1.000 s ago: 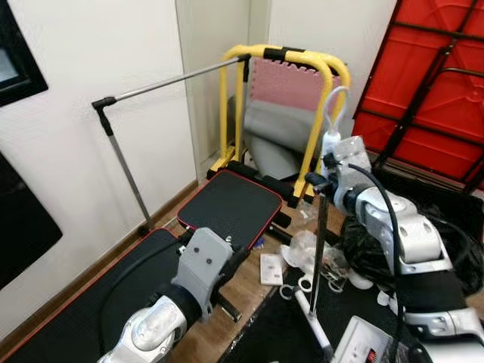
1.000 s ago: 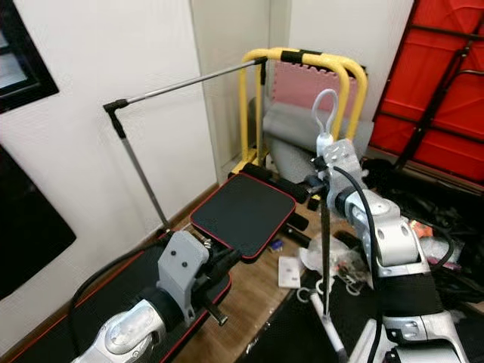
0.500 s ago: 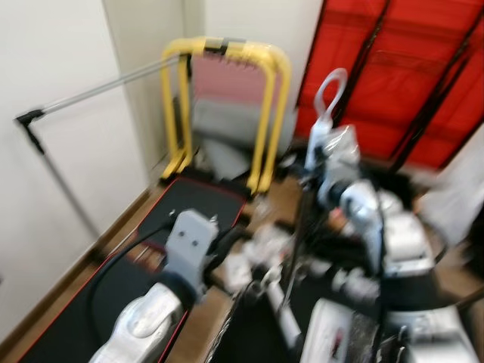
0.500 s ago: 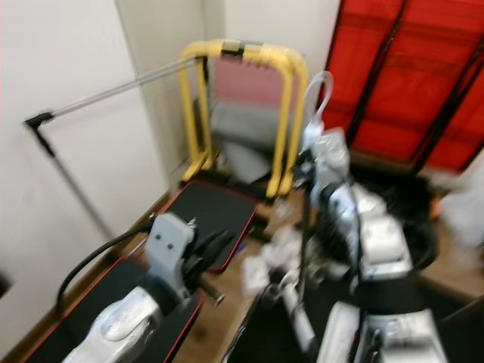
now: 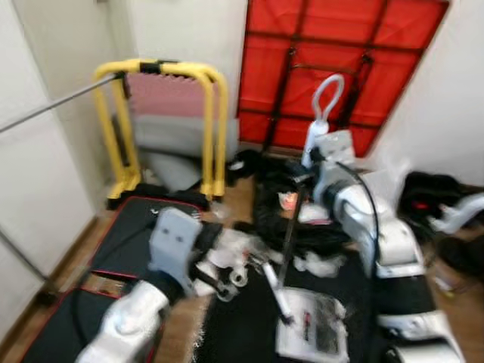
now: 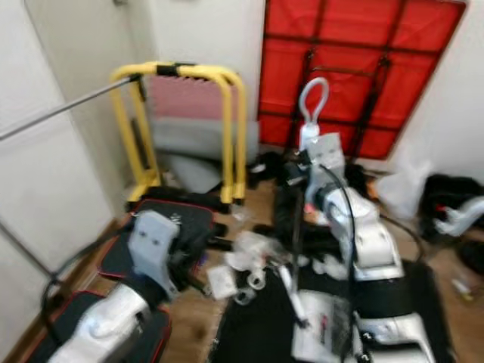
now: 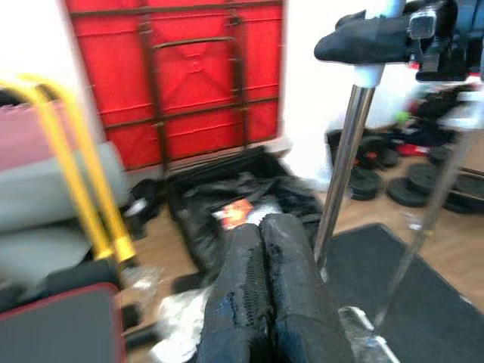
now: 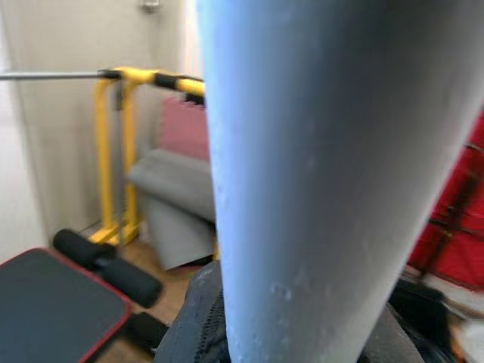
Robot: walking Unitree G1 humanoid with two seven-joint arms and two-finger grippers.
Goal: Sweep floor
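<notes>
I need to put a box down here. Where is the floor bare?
Bare wood shows beside the black padded mat on the left and right of the black floor mat by the wall. The middle is crowded: clear plastic litter, white leaflet, black cables.

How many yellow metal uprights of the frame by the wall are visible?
4 are plainly visible on the yellow metal frame: two on its left side and two on its right side.
</notes>
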